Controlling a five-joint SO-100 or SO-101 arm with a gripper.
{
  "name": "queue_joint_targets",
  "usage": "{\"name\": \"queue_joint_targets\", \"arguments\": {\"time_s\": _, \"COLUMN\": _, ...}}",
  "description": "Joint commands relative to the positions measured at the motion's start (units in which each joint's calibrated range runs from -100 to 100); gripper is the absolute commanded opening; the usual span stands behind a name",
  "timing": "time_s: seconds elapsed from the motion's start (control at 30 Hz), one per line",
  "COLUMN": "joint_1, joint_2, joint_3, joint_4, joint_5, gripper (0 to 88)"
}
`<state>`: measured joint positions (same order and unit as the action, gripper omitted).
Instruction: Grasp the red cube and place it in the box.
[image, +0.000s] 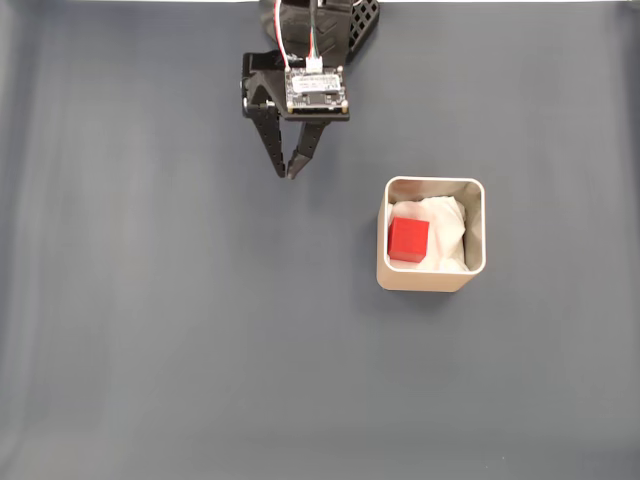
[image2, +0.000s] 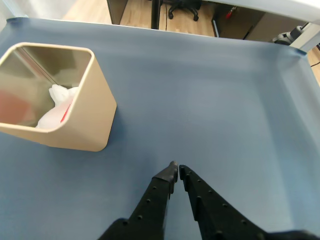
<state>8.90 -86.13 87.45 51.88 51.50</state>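
The red cube (image: 408, 240) lies inside the beige box (image: 432, 281), on its left side against the white paper lining. In the wrist view the box (image2: 85, 120) stands at the left with white paper inside, and just a thin red sliver of the cube (image2: 64, 114) peeks past the paper. My black gripper (image: 289, 174) hovers over the bare mat up and to the left of the box, well apart from it. Its fingertips nearly touch, so the gripper (image2: 176, 168) is shut with nothing between them.
A blue-grey mat (image: 150, 300) covers the whole table. In the wrist view the mat's far edge meets a wooden floor with chair legs (image2: 182, 7) beyond it.
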Motion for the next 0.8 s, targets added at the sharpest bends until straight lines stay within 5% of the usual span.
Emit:
{"name": "queue_joint_targets", "arguments": {"time_s": 0.0, "joint_1": -0.32, "joint_2": -1.87, "joint_3": 1.14, "joint_4": -0.02, "joint_5": -0.59, "gripper": 1.8}}
{"name": "queue_joint_targets", "arguments": {"time_s": 0.4, "joint_1": -1.67, "joint_2": -7.61, "joint_3": 10.81, "joint_4": 2.11, "joint_5": -0.44, "gripper": 0.7}}
{"name": "queue_joint_targets", "arguments": {"time_s": 0.77, "joint_1": -6.73, "joint_2": -10.22, "joint_3": 12.55, "joint_4": 7.76, "joint_5": -5.86, "gripper": 0.2}}
